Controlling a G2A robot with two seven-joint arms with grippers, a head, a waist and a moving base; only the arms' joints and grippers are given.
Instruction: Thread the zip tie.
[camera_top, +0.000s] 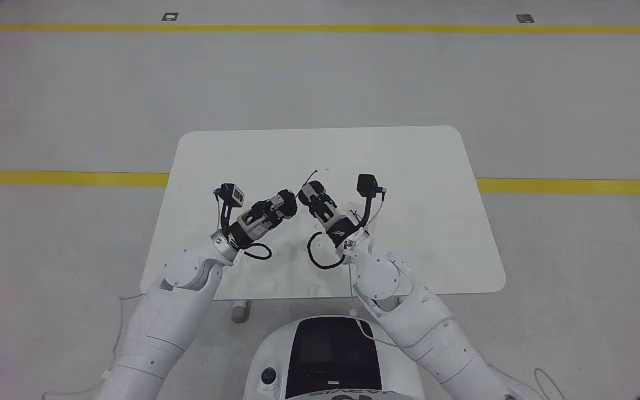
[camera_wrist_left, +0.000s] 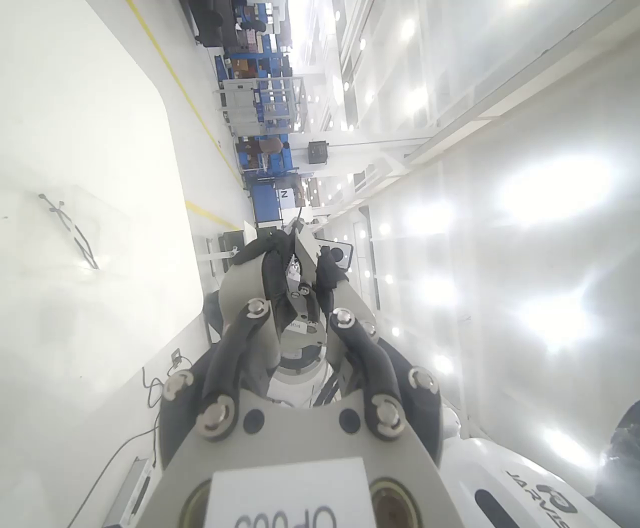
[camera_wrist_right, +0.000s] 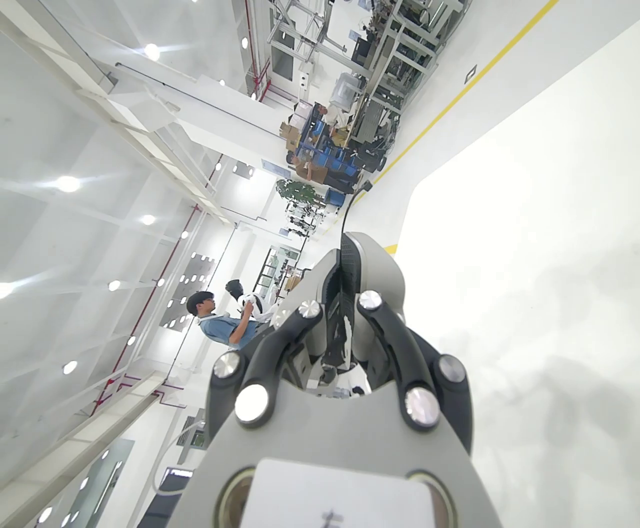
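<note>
Over the surface (camera_top: 420, 160), the right hand (camera_wrist_right: 345, 246) is clamped on a zip tie (camera_wrist_right: 348, 207); the left hand (camera_wrist_left: 299, 255) is partly open and empty.

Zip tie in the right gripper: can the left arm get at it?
Probably yes: the left gripper sits tip to tip with the right gripper above the table, and nothing stands between it and the black zip tie.

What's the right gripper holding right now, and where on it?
The right gripper holds the zip tie by its strap, jaws shut on it; the head end sticks out past them.
</note>
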